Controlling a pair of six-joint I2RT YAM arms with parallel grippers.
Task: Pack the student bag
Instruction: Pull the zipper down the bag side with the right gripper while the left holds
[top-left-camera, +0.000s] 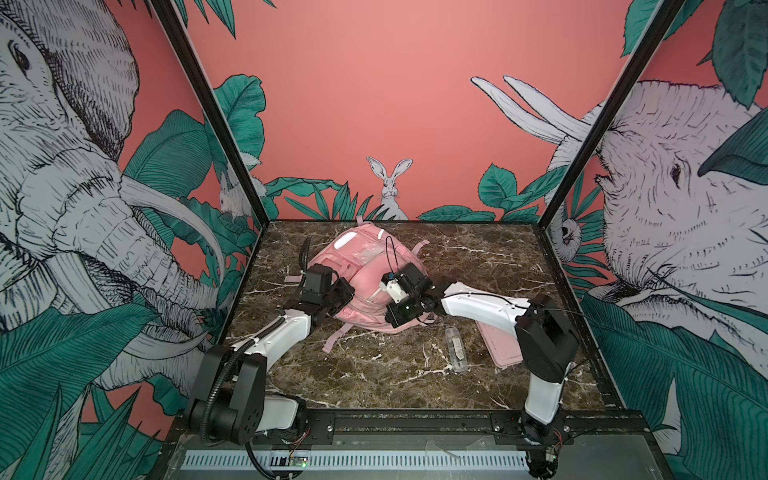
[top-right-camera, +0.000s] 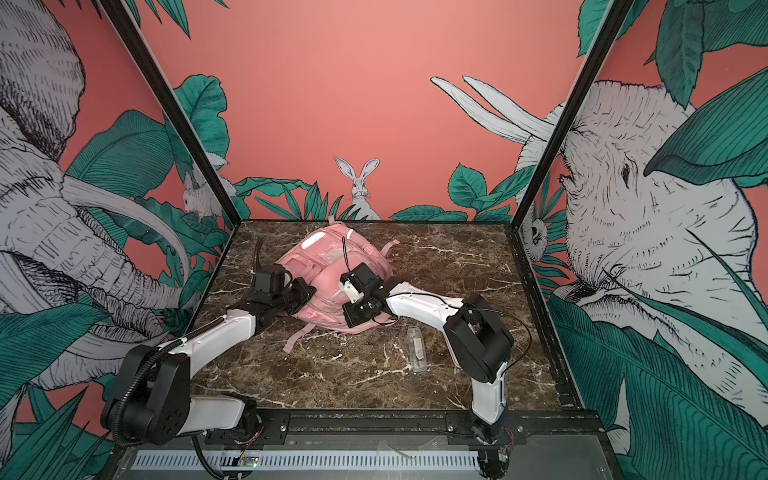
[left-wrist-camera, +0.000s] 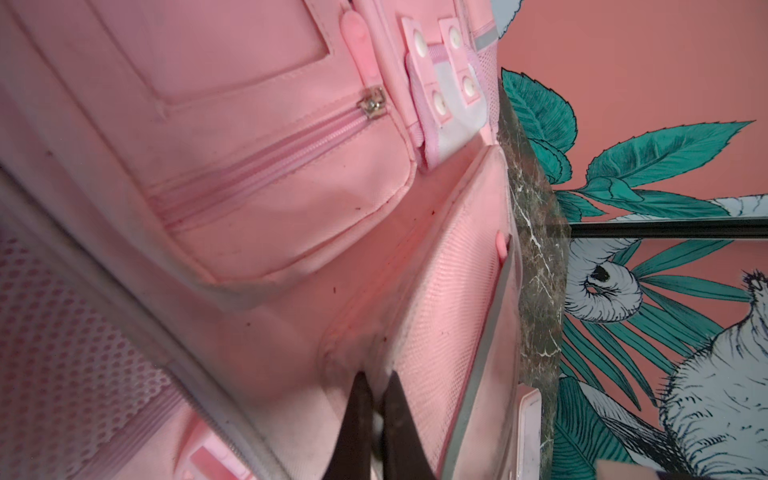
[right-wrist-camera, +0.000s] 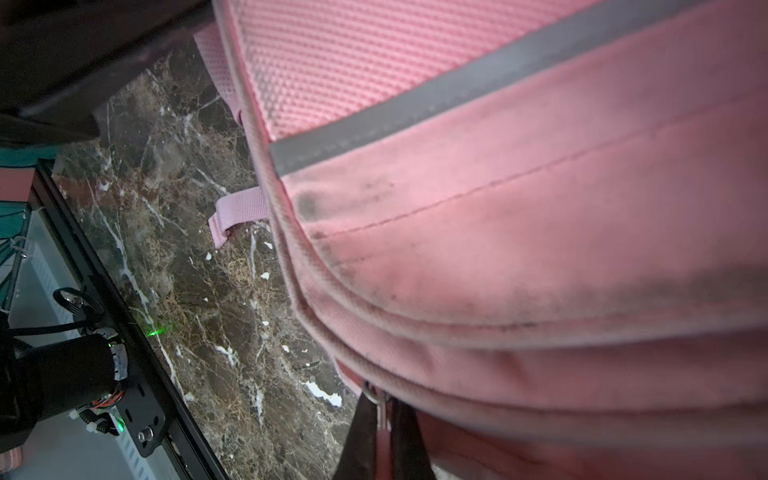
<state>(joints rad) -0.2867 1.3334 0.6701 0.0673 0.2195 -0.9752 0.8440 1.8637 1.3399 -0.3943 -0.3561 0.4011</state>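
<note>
- Student bag (top-left-camera: 365, 266) lies flat toward the back middle of the worktop (top-left-camera: 395, 374), front pockets up, with both arms reaching over its near end.
- Your left hand (left-wrist-camera: 377, 378) is pinched almost shut, its tips buried in a fold of the bag's fabric beside a mesh panel. It looks like a grip on cloth, though the pinch itself is hidden.
- Your right hand (right-wrist-camera: 380, 401) is clamped on a zip pull (right-wrist-camera: 376, 398) at the bag's piped edge; the metal ring shows between the fingers.
- Expect soft, limp handling: the fabric sags and creases, so it should stretch and trail rather than move as one piece. It looks light and mostly empty.
- The best holds are probably the zip pulls, the piping and a strap (top-left-camera: 336, 340); the smooth panels give little to pinch.
- Anchor the cloth with one hand while the other draws the zip, or the whole bag may slide.
- The worktop is polished dark marble — likely slick under fabric.
- A pink pencil case (top-left-camera: 500, 345) and a clear tube (top-left-camera: 456, 343) lie beside the right arm, apart from the bag.
- The room is tight — painted walls (top-left-camera: 374, 104) on three sides, black frame posts (top-left-camera: 216, 124) at the back corners.
</note>
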